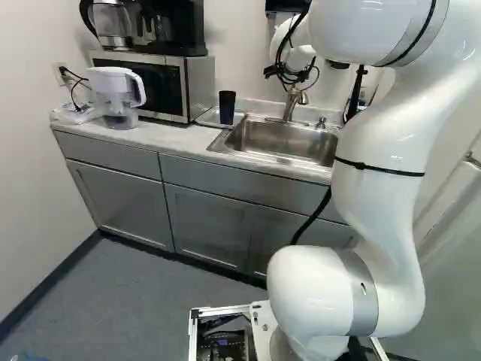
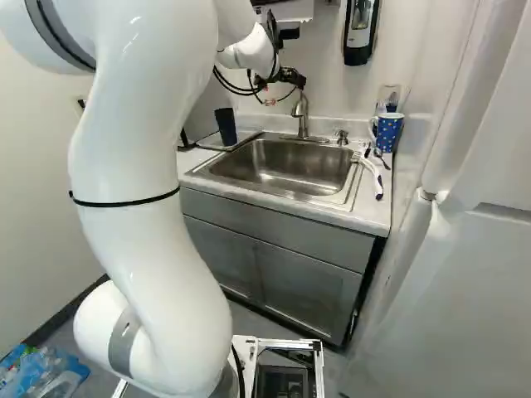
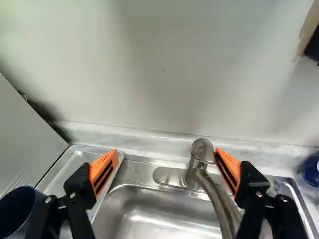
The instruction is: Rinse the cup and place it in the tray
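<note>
The gripper's [image 2: 292, 79] fingers stand spread, holding nothing, one partly hiding the faucet [image 3: 203, 152] ahead. Outside the other, the wrist view cuts off the dark cup [image 1: 227, 107]; the left base view shows it upright in the tray [image 3: 79, 155]. Only the right base view shows the dotted mug [image 2: 388, 133] whole.

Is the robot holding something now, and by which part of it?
Nothing is held: the hand is open, and the dark cup stands apart from it.

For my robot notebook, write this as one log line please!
gripper: open, empty | at: sink, near faucet | cup: in tray | rinsed: cannot tell
</note>
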Tool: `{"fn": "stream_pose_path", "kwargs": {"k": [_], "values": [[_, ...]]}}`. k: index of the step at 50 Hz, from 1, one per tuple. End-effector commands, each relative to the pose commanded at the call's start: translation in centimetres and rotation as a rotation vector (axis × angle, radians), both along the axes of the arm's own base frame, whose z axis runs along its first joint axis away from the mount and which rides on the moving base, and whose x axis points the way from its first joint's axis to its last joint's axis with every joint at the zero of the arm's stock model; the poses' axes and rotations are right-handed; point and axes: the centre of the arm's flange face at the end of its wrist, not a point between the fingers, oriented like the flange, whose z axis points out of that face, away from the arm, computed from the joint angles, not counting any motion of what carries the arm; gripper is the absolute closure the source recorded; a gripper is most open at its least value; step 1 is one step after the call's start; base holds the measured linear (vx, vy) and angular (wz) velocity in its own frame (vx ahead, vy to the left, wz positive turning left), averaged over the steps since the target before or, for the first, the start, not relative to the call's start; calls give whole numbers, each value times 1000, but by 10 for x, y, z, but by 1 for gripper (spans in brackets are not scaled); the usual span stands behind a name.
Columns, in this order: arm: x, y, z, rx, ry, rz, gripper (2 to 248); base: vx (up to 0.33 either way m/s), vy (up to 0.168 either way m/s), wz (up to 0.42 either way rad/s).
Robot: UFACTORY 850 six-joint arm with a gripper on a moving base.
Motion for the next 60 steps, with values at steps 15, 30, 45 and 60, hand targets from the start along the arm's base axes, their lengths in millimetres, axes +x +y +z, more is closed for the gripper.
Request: {"fn": "stream_pose_path", "kwargs": {"k": [15,30,45,60], "values": [[-17,12,2,1,7,14,3,0,0,0],[-36,25,3,2,13,30,3,0,0,0],[-56,35,3,5,29,42,3,0,0,0],[-76,37,-1,13,84,42,3,0,0,0]]}}
